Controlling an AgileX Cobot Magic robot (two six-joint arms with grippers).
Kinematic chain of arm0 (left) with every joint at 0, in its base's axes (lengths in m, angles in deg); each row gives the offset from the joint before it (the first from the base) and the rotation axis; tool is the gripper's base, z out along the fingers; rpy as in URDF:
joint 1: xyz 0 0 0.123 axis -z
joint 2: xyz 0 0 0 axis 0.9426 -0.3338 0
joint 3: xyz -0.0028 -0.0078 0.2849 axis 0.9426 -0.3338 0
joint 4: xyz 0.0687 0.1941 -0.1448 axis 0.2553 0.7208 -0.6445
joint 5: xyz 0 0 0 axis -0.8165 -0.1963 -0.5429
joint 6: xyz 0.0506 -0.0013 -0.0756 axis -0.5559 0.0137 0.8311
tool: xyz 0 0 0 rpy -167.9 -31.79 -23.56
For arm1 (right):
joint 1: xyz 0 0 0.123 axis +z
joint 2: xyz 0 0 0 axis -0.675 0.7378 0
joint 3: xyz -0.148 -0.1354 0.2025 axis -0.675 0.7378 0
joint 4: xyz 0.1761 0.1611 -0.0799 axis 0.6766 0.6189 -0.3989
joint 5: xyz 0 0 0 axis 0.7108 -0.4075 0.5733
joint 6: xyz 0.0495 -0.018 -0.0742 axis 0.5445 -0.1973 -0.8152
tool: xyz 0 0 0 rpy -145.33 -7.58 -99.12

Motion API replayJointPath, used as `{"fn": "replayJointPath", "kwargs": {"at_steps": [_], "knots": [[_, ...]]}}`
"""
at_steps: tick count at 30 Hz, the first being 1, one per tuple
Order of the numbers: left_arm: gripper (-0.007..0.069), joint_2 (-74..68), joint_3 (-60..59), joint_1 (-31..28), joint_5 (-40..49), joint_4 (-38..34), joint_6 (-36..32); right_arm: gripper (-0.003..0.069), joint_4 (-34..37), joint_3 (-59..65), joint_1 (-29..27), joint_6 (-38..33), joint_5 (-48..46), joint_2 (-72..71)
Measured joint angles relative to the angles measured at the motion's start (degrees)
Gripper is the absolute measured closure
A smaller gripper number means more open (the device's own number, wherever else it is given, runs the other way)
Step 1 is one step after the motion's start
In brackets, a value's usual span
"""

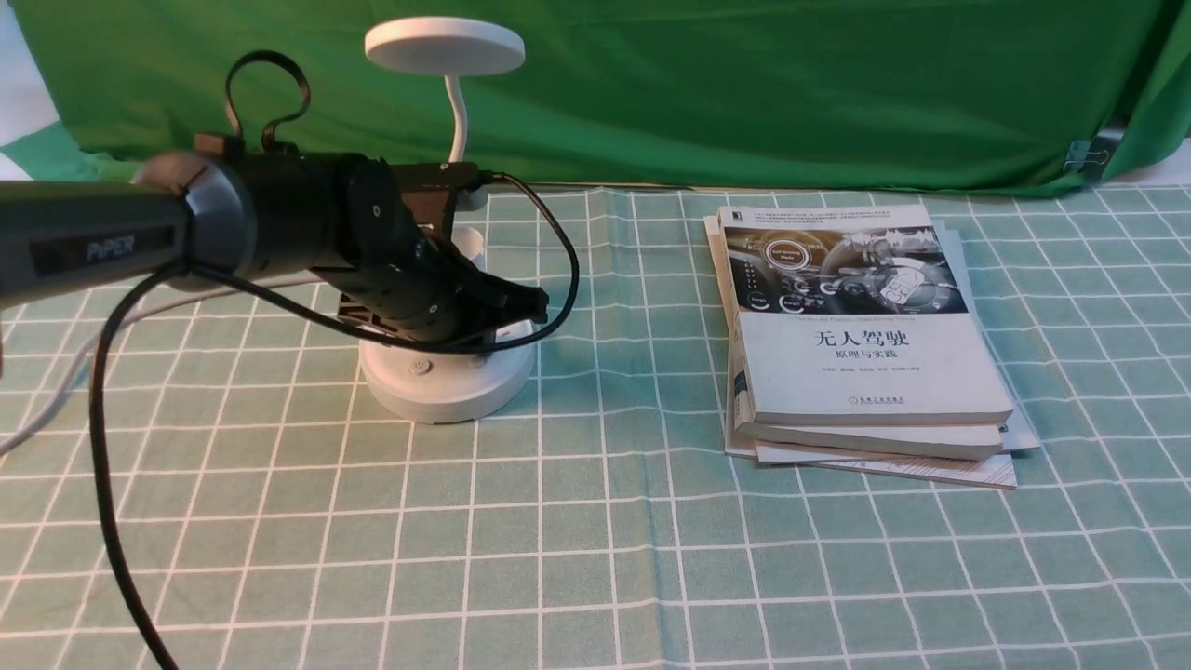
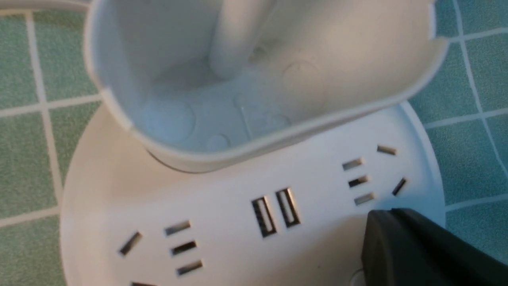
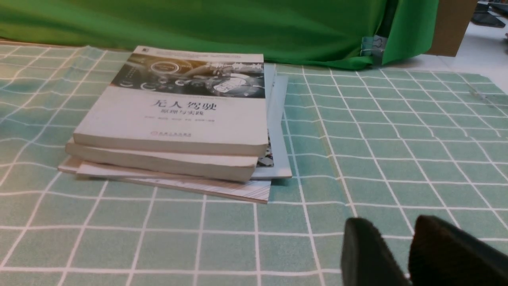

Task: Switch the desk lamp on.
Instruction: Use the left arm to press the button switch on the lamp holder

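Nearest the robot, the right gripper (image 3: 395, 223) hangs low over the green checked tablecloth (image 1: 595, 558), its jaws drawn close with only a thin slit between them and nothing held; it takes no part in the work. Further out, the left arm (image 1: 102, 242) reaches across from the left and slopes down onto the desk lamp (image 1: 447, 377), which stands left of centre on the cloth. The left gripper (image 1: 526, 302) is low over the right side of the round base. Its jaws look pressed together into one dark wedge and hold nothing. In the left wrist view that wedge covers the rim of the base past the sockets, with a pale round shape, perhaps a button, half hidden under it; whether it presses down I cannot tell. A small round button (image 1: 421, 366) on the near edge of the base is uncovered. To the right, well apart from the lamp, lies a stack of books (image 1: 865, 344). Farther back the thin neck rises to the disc head (image 1: 445, 46), which shows no glow against the green backdrop (image 1: 791, 93). So I judge the approach done, while the lamp still seems off: the press itself is what remains.
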Motion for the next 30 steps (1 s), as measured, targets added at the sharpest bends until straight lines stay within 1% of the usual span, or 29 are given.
{"fn": "replayJointPath", "kwargs": {"at_steps": [23, 30], "knots": [[0.0623, 1.67, 1.17, 0.01, 7.52, 1.59, 0.0, 0.0419, 0.0, 0.0, 0.0, 0.0, -0.06, 0.0], [0.0623, 1.17, 1.12, 0.01, 6.23, 1.6, 0.0, 0.0419, 0.0, 0.0, 0.0, 0.0, -0.06, 0.0]]}}
